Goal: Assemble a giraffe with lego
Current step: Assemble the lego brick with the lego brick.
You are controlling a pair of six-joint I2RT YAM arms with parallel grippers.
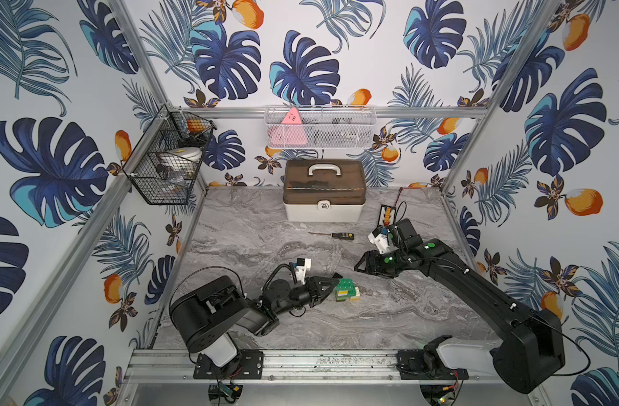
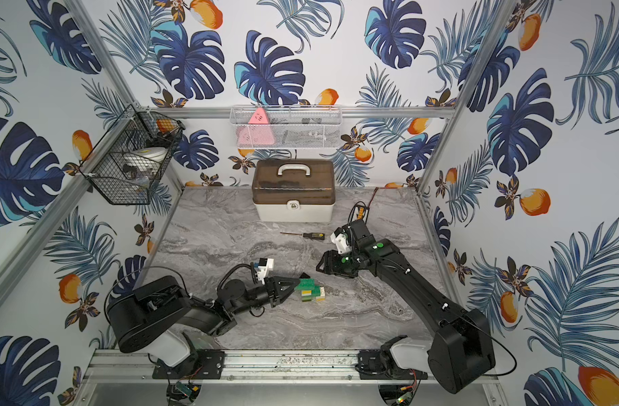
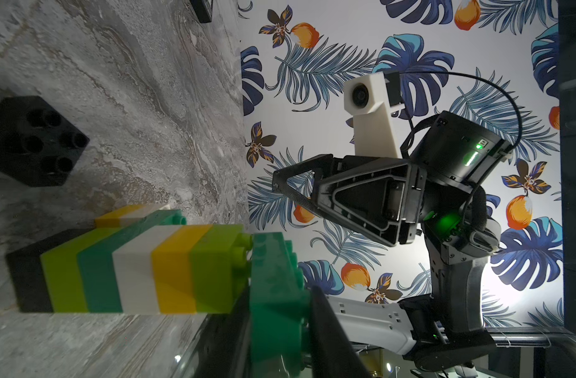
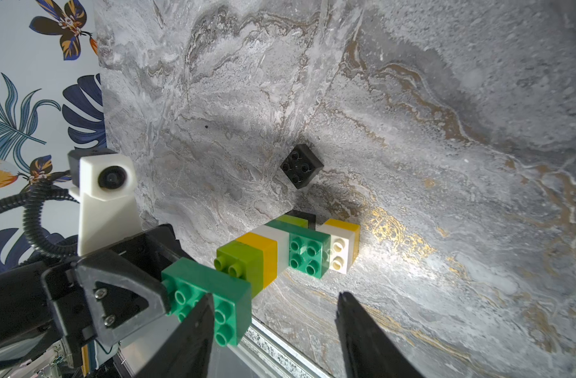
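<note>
The giraffe [image 1: 350, 293] [image 2: 315, 294] stands upright on the marble table, a striped column of black, lime, green, white, yellow and lime [image 3: 132, 271] [image 4: 263, 252] with a green and white crosspiece. My left gripper [image 1: 332, 283] [image 3: 276, 322] is shut on a long green lego brick [image 3: 273, 278] [image 4: 214, 288]. The brick's underside meets the studs of the column's lime end, which still show. A loose black brick [image 1: 337, 275] [image 4: 301, 170] sits just behind. My right gripper [image 1: 359, 267] [image 4: 276, 294] hangs open above and to the right, holding nothing.
A black-and-yellow screwdriver [image 1: 337, 235] lies behind the bricks. A brown-lidded toolbox [image 1: 323, 191] stands at the back wall, with a small bead frame [image 1: 387, 214] to its right. Wire baskets [image 1: 170, 154] [image 1: 320, 131] hang on the walls. A metal rail [image 1: 301, 363] runs along the table's front.
</note>
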